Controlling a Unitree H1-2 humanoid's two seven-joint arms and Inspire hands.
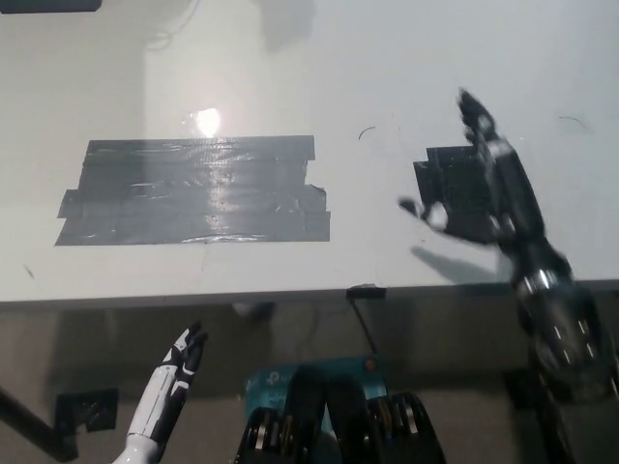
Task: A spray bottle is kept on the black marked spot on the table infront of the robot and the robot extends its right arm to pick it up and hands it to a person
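Note:
No spray bottle shows in the head view. My black right hand [479, 184] is open and holds nothing, its fingers spread above the small black marked spot [448, 180] on the white table [290, 58]. The hand hides much of that spot. My white left hand [177, 367] rests low at the lower left, below the table's front edge, fingers straight and apart. No person is in view.
A large patch of grey tape [193, 188] lies on the table left of centre, with a light glare above it. The table's front edge [290, 295] runs across the picture. A black floor fixture [58, 420] sits at the bottom left.

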